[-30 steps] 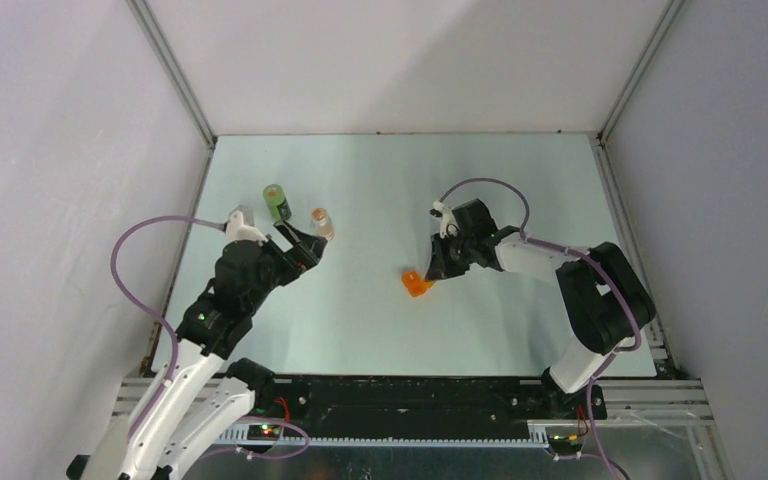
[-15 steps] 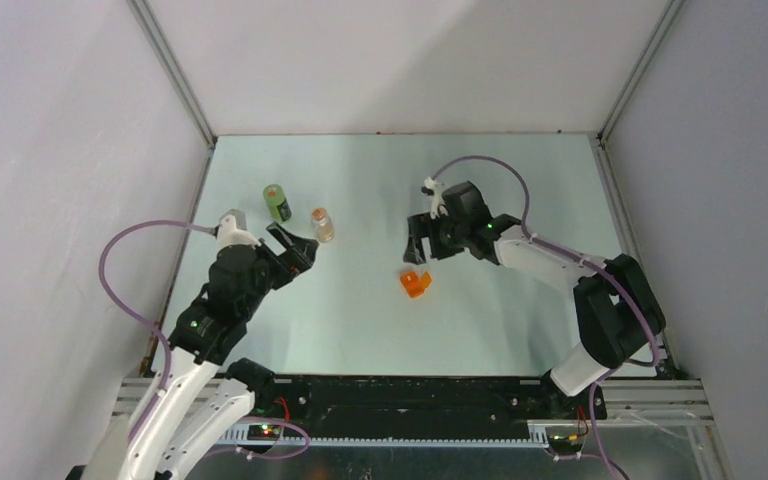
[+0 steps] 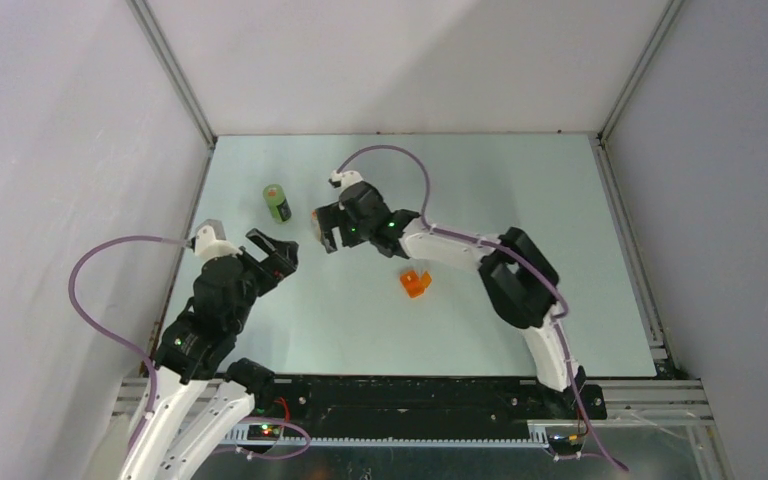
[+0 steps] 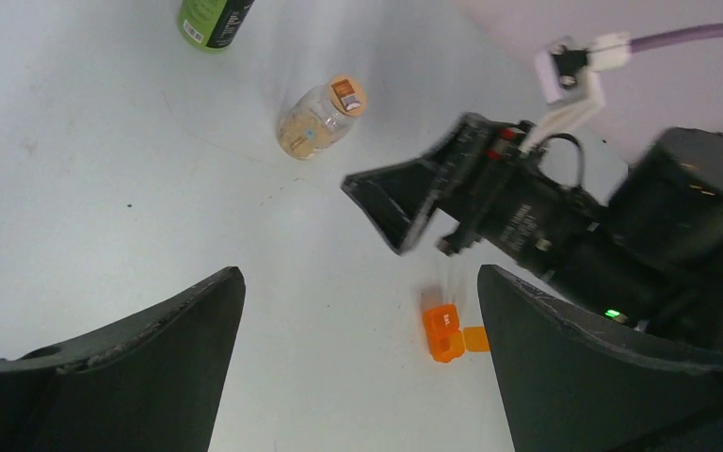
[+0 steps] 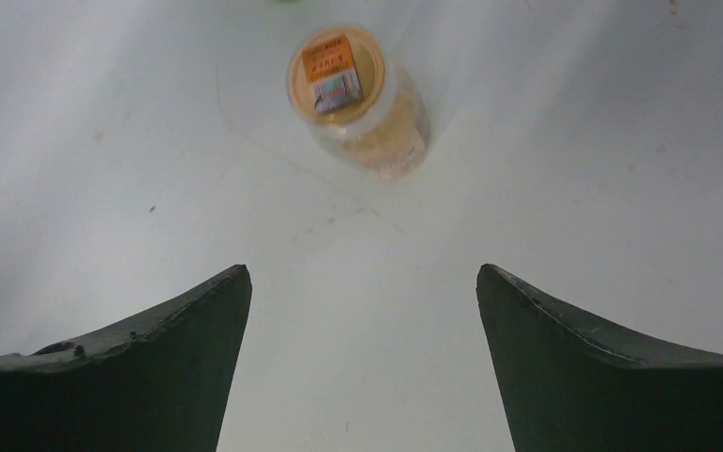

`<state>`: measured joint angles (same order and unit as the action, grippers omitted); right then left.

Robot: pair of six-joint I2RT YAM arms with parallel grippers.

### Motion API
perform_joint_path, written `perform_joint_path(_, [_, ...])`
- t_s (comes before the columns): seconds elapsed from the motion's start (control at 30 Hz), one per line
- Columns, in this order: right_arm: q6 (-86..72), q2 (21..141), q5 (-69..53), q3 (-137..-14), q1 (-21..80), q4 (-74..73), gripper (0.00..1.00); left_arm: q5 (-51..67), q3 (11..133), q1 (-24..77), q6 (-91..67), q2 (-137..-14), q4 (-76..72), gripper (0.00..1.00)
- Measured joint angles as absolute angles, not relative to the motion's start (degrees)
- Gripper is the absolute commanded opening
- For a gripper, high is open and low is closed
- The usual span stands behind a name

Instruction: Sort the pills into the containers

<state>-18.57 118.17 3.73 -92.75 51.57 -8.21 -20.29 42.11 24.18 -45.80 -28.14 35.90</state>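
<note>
from the top view i see the right gripper (image 3: pixel 325 232) reached far across the pale mint tabletop (image 3: pixel 530 190), hanging over the left-centre of it. its jaws are spread wide and grip nothing. in its wrist view the small clear vial with the orange cap (image 5: pixel 358 99) stands at 12 o'clock, ahead of the dark fingertips (image 5: pixel 198 311) and beyond the gap between them, not touching either. its cap faces up at the camera and pale tan contents show through the wall. from above the vial is hidden under the gripper, so i cannot place it there.

the green cylindrical bottle with the dark label (image 3: pixel 277 202) is at about 10 o'clock from the right gripper, near it but apart. i cannot tell for sure whether it stands or lies.

the small orange plastic box (image 3: pixel 415 283) sits near the table's middle, at about 4 o'clock from the right gripper and well apart from both the bottle and the vial. in the left wrist view it shows two blocks side by side with a thin flap lying beside them.

the left gripper (image 3: pixel 272 252) is at about 8 o'clock from the right one, close to it, over bare table. its jaws are also wide apart and hold nothing, and its camera looks at the vial, the right gripper and the box.
</note>
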Motion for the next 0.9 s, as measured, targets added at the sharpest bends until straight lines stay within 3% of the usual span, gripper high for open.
perform_joint_path(0.37, [-17.9, 137.3, 12.1, -109.3, 53.3, -2.6, 0.94, -21.3, 42.1, 24.2, -45.8, -27.7, 37.5, 0.99])
perform_joint_path(0.47, [-18.2, 141.5, 12.1, -115.4, 53.2, -2.9, 0.85, -21.3, 42.1, 24.2, -45.8, -27.7, 37.6, 0.99])
perform_joint_path(0.53, [-18.5, 143.9, 12.1, -119.1, 53.2, -3.7, 0.75, -21.3, 42.1, 24.2, -45.5, -27.7, 37.7, 0.99])
perform_joint_path(0.63, [-18.8, 145.1, 12.2, -121.6, 53.2, -5.2, 0.51, -21.3, 42.1, 24.2, -45.4, -27.7, 37.9, 0.99])
perform_joint_path(0.7, [-19.0, 145.1, 12.7, -121.8, 53.2, -5.8, 0.43, -21.3, 42.1, 24.2, -45.3, -27.7, 37.9, 0.99])
perform_joint_path(0.9, [-19.2, 142.9, 13.8, -119.4, 53.2, -7.9, 0.41, -19.7, 41.9, 24.2, -43.6, -28.1, 37.1, 0.99])
